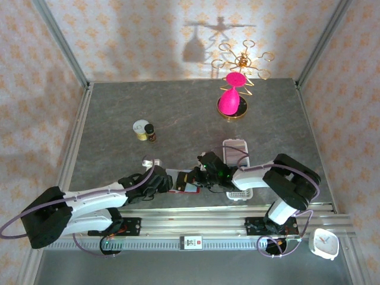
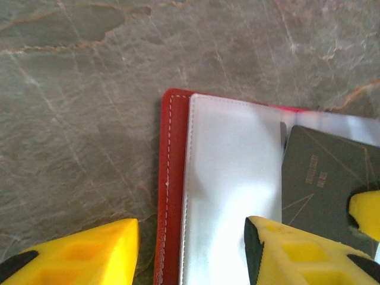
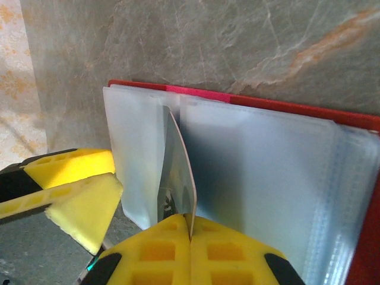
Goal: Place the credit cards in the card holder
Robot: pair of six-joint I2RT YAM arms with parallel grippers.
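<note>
The red card holder lies open on the grey stone-look table, its clear plastic sleeves facing up. My left gripper is open, its yellow fingers straddling the holder's left edge and sleeve without pinching them. My right gripper is shut on a dark grey credit card, held on edge with its far end at the sleeves of the card holder. In the left wrist view that credit card lies over the right sleeve. From above, the card holder sits between the left gripper and the right gripper.
A white slotted tray lies behind and under the right arm. A small jar with a dark bottle stands mid-left. A gold wire stand holding pink pieces is at the back. A white clock sits by the front rail.
</note>
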